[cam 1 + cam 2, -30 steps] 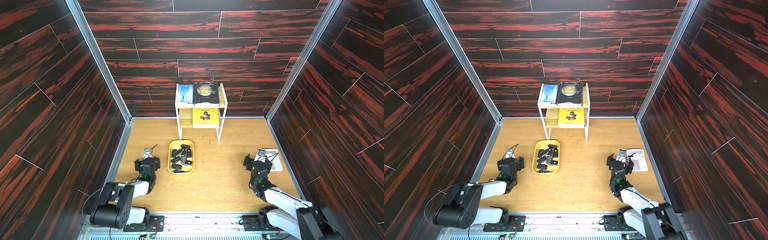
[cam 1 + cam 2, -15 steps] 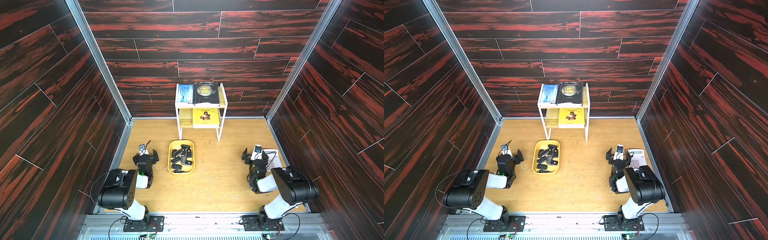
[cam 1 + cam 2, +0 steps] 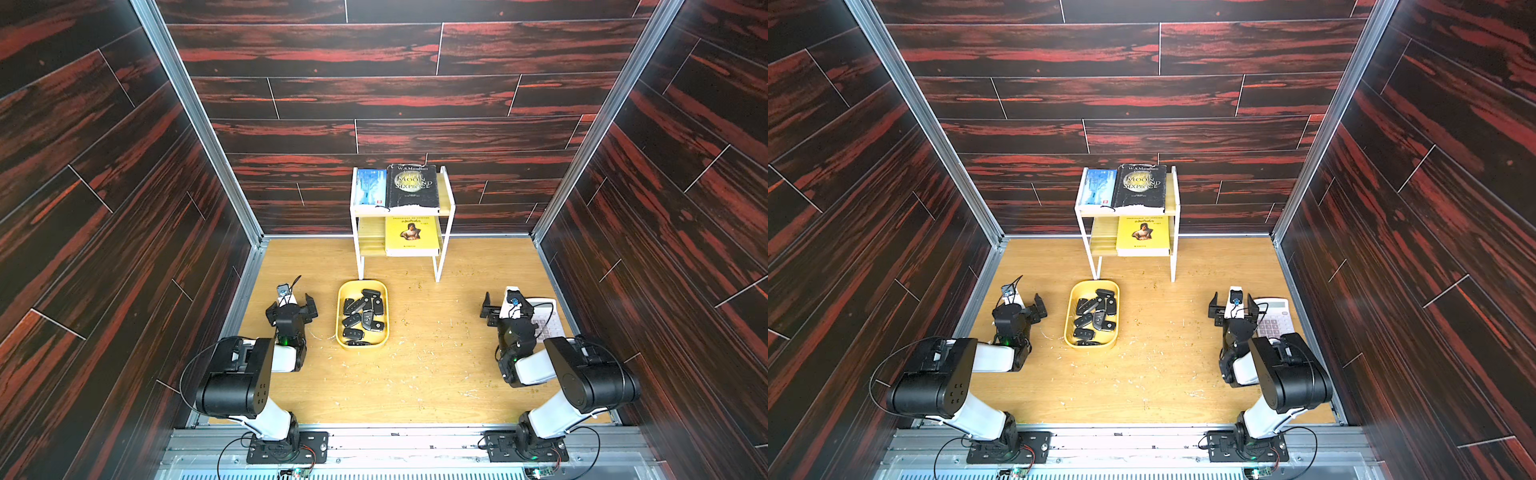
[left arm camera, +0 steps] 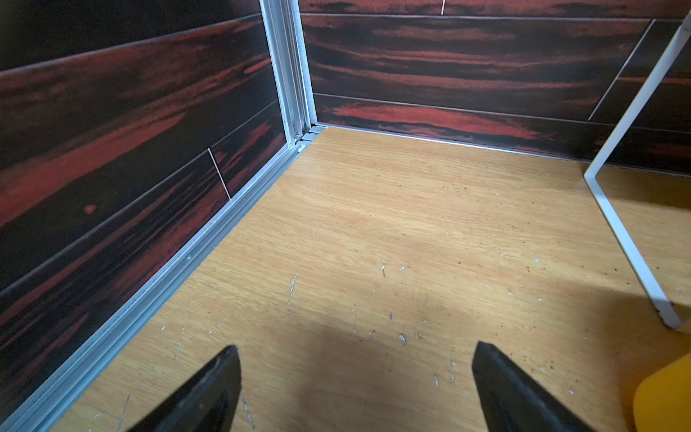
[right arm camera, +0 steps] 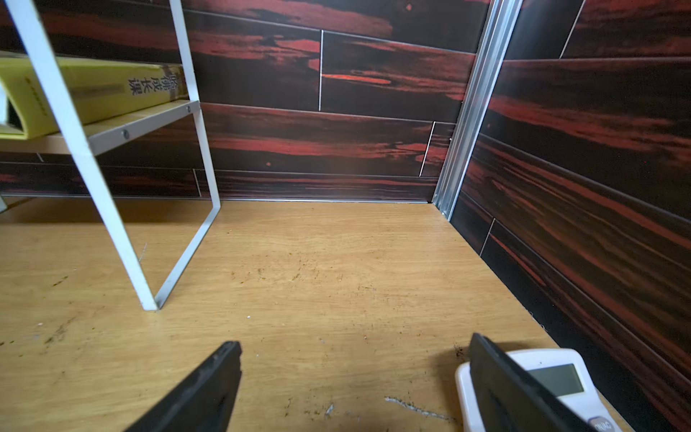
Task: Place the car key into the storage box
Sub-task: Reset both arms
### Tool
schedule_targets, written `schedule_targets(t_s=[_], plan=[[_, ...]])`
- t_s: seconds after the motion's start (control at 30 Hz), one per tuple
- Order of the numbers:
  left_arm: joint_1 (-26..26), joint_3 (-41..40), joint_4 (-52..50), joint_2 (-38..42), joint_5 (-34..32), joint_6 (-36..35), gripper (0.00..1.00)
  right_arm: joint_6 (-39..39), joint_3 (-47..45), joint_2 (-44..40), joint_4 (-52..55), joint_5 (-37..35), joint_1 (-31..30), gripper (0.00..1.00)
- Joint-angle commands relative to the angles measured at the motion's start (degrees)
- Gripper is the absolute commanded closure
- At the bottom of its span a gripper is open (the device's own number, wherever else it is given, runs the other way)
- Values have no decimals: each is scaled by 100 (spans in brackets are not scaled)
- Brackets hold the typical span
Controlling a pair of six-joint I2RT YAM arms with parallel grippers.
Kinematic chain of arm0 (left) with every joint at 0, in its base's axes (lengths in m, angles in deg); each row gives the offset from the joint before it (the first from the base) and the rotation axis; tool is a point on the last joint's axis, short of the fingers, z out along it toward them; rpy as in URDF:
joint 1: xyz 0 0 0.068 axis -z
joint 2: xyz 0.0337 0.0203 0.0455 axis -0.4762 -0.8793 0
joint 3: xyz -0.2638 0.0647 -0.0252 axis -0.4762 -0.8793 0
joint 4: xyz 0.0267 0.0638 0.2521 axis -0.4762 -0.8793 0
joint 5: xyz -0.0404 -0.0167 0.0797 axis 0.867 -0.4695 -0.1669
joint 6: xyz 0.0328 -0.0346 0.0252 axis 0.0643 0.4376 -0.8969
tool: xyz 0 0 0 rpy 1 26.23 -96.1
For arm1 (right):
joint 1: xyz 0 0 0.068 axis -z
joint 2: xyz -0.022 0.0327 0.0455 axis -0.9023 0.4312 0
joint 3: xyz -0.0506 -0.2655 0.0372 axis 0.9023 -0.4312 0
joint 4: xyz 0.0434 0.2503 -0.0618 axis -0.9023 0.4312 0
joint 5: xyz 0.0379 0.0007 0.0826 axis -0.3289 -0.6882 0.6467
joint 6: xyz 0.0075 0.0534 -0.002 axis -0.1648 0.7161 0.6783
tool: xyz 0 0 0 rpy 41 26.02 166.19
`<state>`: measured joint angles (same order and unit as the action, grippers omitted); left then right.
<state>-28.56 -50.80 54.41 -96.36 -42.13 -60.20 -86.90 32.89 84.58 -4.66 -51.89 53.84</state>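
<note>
Rounded yellow storage box, seemingly plastic

Three books, one calculator, one box, many keys.

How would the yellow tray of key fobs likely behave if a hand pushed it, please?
The yellow tray looks shallow and flat-bottomed, so it would probably slide on the smooth table rather than tip. The loose key fobs piled inside would likely shift and add weight.
</note>
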Motion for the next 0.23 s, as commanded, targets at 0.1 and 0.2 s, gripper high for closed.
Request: schedule_targets(t_s=[0.1, 0.2], plan=[[-41, 61, -13, 4, -70, 19, 0, 58, 156, 76, 220, -180, -38, 2], [-41, 44, 4, 7, -34, 4, 0, 60, 129, 68, 157, -197, -33, 1]])
